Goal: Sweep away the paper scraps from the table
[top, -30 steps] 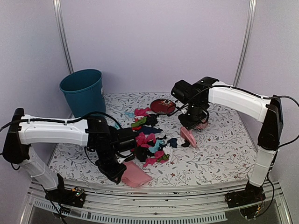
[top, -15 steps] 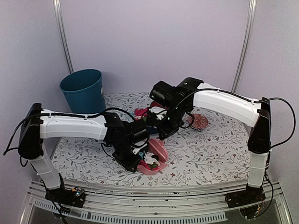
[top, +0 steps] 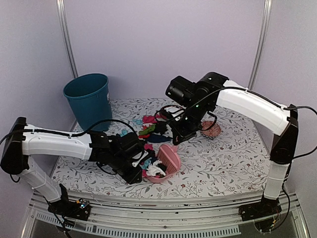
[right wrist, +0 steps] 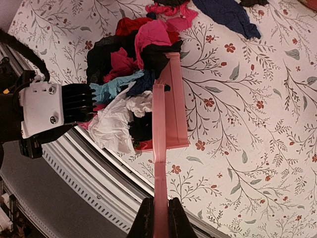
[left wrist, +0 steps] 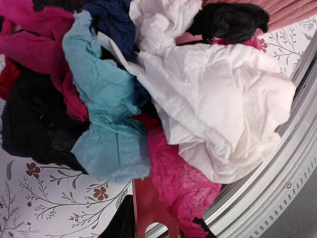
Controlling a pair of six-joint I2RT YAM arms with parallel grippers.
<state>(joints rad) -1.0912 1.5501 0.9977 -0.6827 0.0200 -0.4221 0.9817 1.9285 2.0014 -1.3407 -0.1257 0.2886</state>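
The paper scraps lie in two groups: a pile (top: 154, 168) of white, light blue, pink and black bits on a pink dustpan near the table's (top: 228, 158) front edge, and loose ones (top: 151, 130) further back. My left gripper (top: 136, 168) is shut on the dustpan's handle (left wrist: 147, 206), which is half buried under scraps (left wrist: 119, 109). My right gripper (top: 179, 135) is shut on the handle (right wrist: 159, 198) of a pink brush. Its head (right wrist: 173, 109) stands against the pile (right wrist: 124, 84). Opposite it is the left gripper (right wrist: 74, 106).
A teal bin (top: 89, 96) stands at the table's back left. A round pink patterned dish (top: 211, 130) sits right of the right gripper. A dark blue scrap (right wrist: 228, 15) lies behind the brush. The metal rail (right wrist: 99, 168) runs along the front edge, just beside the dustpan.
The right arm swept the brush from mid-table to the dustpan at the front, pushing scraps onto it. The left arm slid the dustpan right, then drew back a little.
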